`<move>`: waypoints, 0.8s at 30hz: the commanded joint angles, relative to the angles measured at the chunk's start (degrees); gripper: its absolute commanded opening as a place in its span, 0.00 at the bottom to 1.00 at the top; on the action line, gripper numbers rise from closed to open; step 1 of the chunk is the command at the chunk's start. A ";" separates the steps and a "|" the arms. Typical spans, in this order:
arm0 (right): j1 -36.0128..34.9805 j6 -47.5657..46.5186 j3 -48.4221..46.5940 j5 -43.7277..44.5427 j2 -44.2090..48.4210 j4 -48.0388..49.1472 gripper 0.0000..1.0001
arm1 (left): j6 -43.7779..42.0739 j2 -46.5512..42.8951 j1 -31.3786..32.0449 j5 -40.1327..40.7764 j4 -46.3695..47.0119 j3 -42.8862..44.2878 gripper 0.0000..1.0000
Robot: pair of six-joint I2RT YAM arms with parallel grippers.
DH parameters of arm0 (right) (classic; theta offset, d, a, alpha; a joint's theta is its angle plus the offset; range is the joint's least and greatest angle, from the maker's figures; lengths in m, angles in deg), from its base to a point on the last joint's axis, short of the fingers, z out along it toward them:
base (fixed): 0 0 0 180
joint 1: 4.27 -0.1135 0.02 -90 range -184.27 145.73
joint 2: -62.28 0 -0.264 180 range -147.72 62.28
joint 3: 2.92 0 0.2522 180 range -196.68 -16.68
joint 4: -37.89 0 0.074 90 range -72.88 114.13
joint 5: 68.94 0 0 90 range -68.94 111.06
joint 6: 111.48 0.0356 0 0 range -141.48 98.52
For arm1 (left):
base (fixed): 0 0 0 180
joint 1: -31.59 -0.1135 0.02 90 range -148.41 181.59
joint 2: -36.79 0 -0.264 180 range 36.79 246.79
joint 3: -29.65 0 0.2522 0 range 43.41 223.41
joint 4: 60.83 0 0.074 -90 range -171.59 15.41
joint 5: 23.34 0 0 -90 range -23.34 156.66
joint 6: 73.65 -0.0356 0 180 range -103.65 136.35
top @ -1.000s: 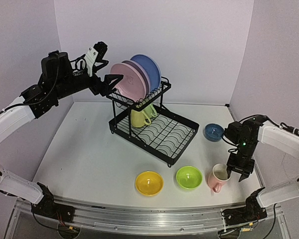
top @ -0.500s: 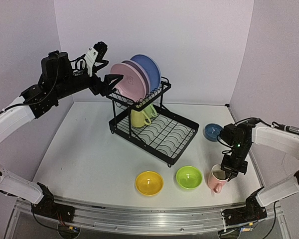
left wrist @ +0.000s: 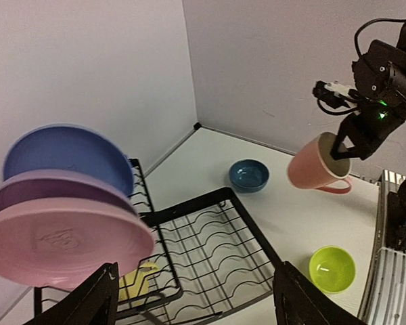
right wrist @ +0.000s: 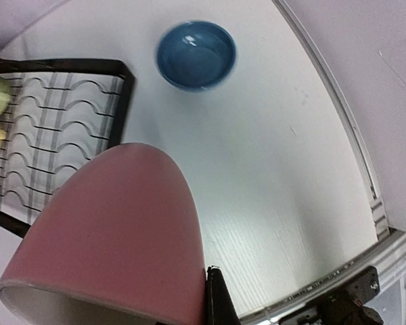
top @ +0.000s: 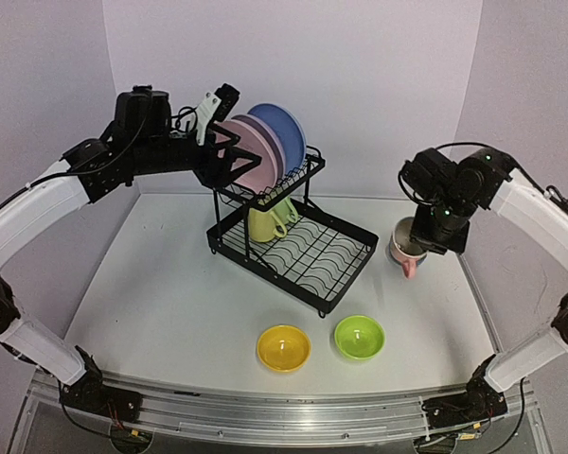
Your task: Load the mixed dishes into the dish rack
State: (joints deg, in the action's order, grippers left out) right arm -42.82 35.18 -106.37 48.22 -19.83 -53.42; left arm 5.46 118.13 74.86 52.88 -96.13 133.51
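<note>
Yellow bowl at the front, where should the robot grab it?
Probably the rim of the yellow bowl, from straight above, one finger inside and one outside. It sits upright, mouth up, and looks too round and low to pinch from the side. Its left edge seems best, away from the lime bowl beside it.

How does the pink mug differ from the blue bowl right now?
The pink mug hangs above the table, clamped at its rim by the right gripper; the blue bowl sits on the table. The mug is tilted, the bowl upright. The mug is taller with a handle; the bowl is low, without one. Both are outside the rack.
</note>
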 commanded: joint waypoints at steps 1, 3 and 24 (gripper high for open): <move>-5.60 4.71 -11.07 9.98 -6.05 -11.75 0.00 | 5.16 7.74 5.51 -3.18 -7.56 11.46 0.77; -7.15 5.49 -12.71 10.17 -7.77 -7.86 0.00 | 7.50 11.99 7.97 -2.98 -8.72 15.89 0.78; -15.15 20.46 -9.75 7.56 -12.08 14.75 0.00 | 0.69 28.79 19.68 22.79 -4.62 20.46 0.77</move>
State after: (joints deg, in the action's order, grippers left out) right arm -57.06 52.20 -113.17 53.48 -30.79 -44.28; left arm 8.83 145.75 94.86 70.78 -103.17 153.51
